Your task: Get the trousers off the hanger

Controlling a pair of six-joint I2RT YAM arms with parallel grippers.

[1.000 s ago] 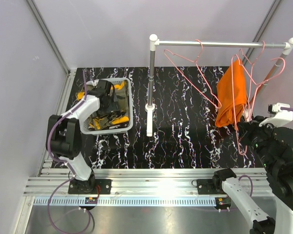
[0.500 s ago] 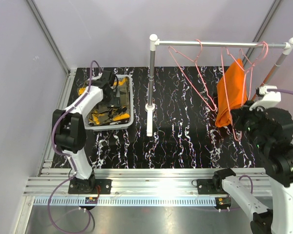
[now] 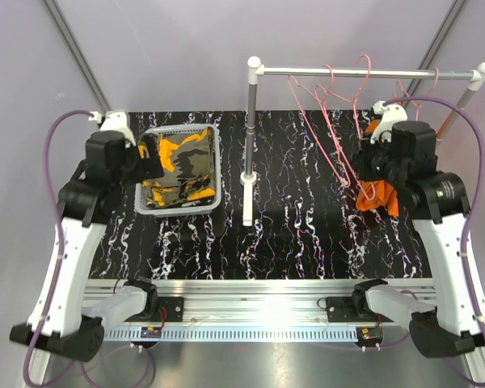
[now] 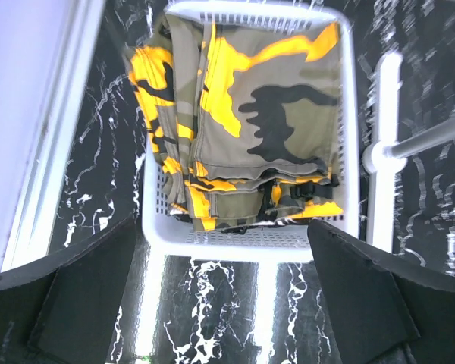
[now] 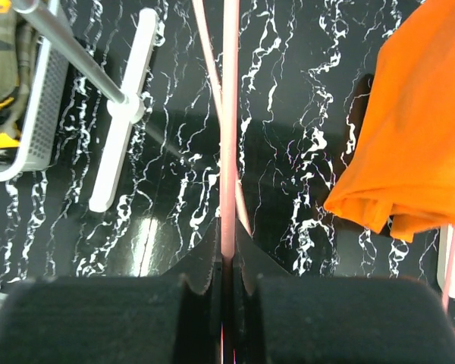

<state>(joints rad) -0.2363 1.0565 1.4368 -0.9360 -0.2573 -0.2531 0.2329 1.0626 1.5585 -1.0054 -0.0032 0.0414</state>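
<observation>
right gripper (image 5: 224, 280) pinching pink hanger (image 5: 229, 114) | left gripper (image 4: 224, 250) wide, empty, over basket (image 4: 243, 236) | tip: steady empty hanger on rail, let go gently

Camouflage trousers (image 4: 250, 114) lay folded in a white basket (image 4: 250, 235); bright orange trousers (image 5: 409, 144) hung bunched beside a pink wire hanger (image 5: 229, 114).

Black white-veined marble-pattern desk (image 3: 307, 234); white plastic mesh basket (image 3: 180, 209) at left; white clothes-rail stand foot (image 3: 246, 202) centre, apart.
</observation>
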